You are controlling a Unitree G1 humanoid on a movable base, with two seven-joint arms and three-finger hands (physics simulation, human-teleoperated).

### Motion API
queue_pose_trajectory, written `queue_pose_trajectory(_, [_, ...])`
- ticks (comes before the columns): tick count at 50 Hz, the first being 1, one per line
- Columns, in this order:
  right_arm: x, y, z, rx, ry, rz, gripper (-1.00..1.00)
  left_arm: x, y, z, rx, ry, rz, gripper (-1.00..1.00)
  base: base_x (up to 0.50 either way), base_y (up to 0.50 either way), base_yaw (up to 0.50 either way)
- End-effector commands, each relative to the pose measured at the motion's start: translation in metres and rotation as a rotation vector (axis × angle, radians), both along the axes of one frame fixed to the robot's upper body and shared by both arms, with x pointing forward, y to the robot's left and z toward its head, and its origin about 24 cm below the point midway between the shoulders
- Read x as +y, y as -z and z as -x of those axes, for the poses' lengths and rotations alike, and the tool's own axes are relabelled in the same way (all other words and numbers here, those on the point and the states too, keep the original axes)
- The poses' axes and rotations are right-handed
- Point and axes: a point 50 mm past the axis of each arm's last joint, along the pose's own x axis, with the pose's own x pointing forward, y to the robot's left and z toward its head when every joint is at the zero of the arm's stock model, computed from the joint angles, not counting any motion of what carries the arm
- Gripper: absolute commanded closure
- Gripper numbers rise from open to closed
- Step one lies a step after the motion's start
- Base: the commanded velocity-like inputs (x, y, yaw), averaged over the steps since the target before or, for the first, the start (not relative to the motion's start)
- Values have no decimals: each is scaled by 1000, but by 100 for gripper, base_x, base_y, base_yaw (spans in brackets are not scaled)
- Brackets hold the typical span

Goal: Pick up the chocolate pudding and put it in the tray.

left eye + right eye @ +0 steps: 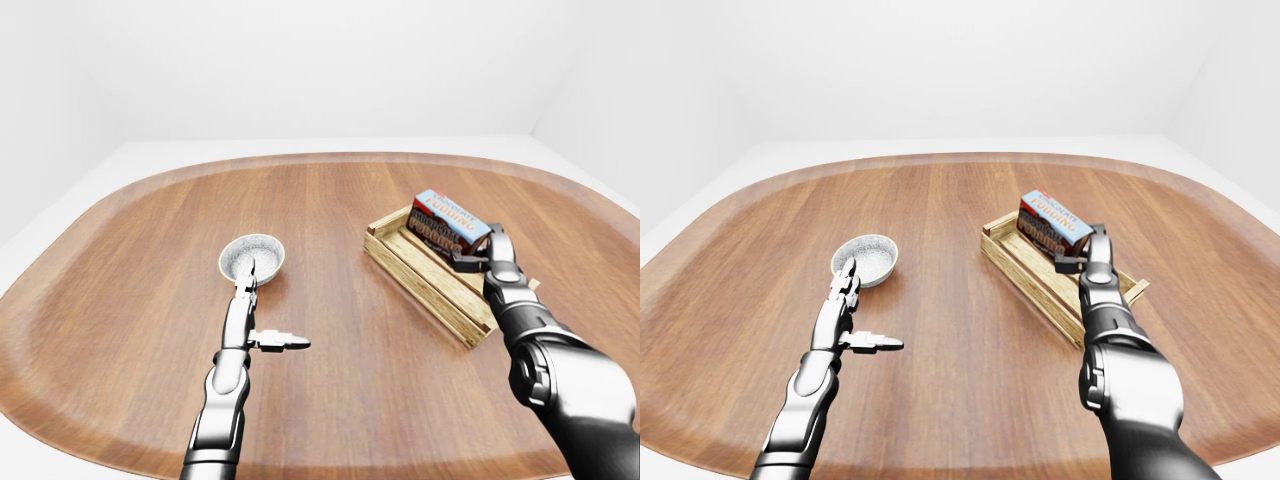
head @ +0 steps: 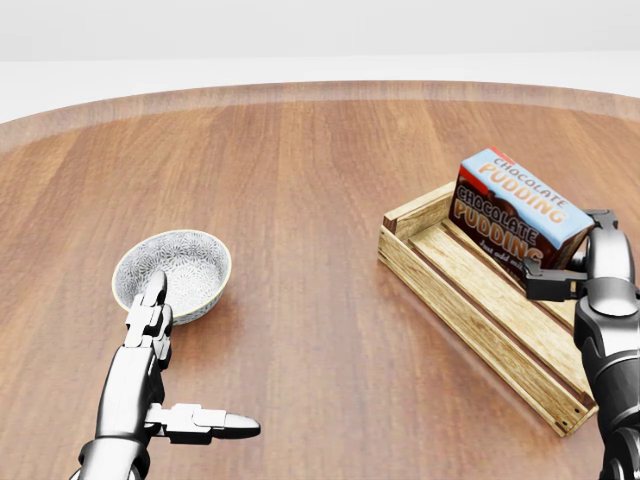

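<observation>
Nearest, our left hand (image 2: 165, 395) rests spread and empty on the round wooden bench (image 2: 320, 150), near the patterned bowl (image 2: 172, 272). Farther right, our right hand (image 2: 565, 265) grips the tilted blue-and-brown chocolate pudding box (image 2: 515, 210) over the slatted wooden tray (image 2: 480, 300); we should level it, then lower gently.
</observation>
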Motion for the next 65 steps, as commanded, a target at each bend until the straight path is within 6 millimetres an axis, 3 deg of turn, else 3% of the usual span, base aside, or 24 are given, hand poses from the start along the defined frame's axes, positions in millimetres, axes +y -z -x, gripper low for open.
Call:
queue_pose_trajectory(1, [-5,5,5,8,32,15,100,1,-1,0,-3,6,28,-100,0,0,0])
queue_pose_trajectory(31, [-10,29,22,75,65,12,100,0,0,0,1,9,23,-100,0,0,0])
queue_pose_trajectory(65, [-20,43,37,120,110,31,100,1,0,0,0,4,26,-100,0,0,0])
